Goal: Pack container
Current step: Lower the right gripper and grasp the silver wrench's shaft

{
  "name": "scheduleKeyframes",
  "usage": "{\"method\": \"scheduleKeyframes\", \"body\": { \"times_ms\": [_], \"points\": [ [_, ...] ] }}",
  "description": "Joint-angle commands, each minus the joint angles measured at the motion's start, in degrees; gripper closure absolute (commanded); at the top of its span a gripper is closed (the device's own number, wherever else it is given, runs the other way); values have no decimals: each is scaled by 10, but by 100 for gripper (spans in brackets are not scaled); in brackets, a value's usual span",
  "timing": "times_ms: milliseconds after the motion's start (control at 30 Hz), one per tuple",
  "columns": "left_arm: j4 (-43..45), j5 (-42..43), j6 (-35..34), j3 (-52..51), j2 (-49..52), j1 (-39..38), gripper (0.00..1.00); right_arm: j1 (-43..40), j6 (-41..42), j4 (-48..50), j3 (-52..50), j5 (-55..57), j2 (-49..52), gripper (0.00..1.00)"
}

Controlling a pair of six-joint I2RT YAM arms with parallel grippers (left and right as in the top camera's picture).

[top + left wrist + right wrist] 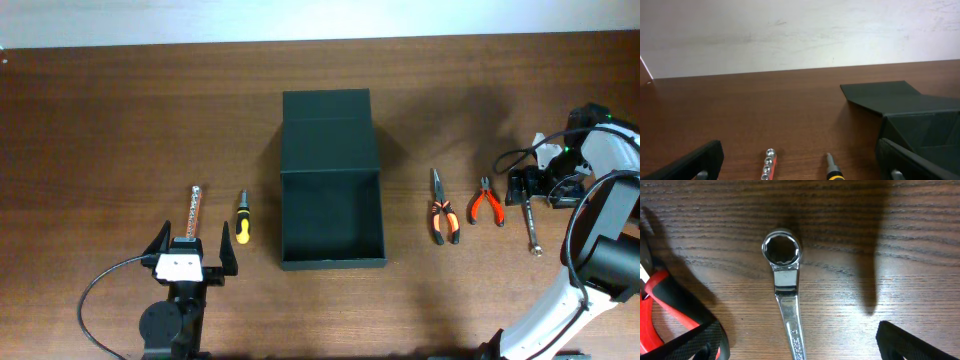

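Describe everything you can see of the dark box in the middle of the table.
The container is a matte, dark green-black rectangular box that looks like stiff card. Its hinged flap lid is open, laid back behind the box, with a crease across it. The exposed interior looks empty. It sits flat and square on the wooden table, near the centre, between the yellow-handled screwdriver on its left and the long-nose pliers on its right. Nothing but the table touches it.
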Motion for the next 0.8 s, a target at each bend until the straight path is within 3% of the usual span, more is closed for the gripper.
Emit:
{"method": "scheduleKeyframes", "body": {
  "times_ms": [0,767],
  "points": [
    [-2,-4,9,-3,-5,-1,1,0,4,1,-3,-1,3,1],
    [-2,-4,9,-3,-5,-1,1,0,-43,-17,-3,5,6,1]
  ]
}}
